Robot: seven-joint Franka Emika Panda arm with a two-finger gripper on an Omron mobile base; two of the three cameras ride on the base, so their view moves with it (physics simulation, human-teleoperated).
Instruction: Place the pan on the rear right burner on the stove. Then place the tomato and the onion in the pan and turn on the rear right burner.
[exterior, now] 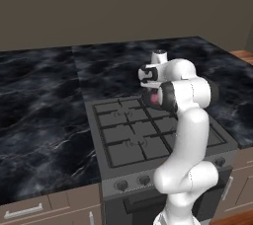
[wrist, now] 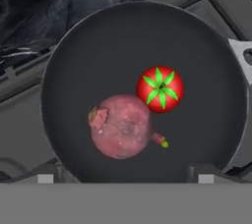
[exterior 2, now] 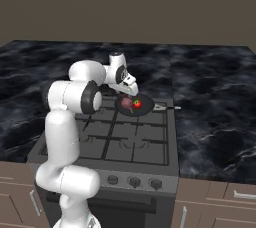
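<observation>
You see the gripper [exterior 2: 131,93] spread wide over the pan [wrist: 98,61], tomato [wrist: 160,89] touching the onion [wrist: 120,126] inside

No legible text or markings.

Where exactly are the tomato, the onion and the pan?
tomato [wrist: 160,89], hand view, its green-starred top.
onion [wrist: 121,126], hand view, middle of its pinkish skin.
pan [wrist: 98,51], hand view, bare dark floor.

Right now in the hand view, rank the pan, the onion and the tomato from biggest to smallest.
1. pan, far the largest.
2. onion.
3. tomato, a bit smaller than the onion beside it.
</observation>
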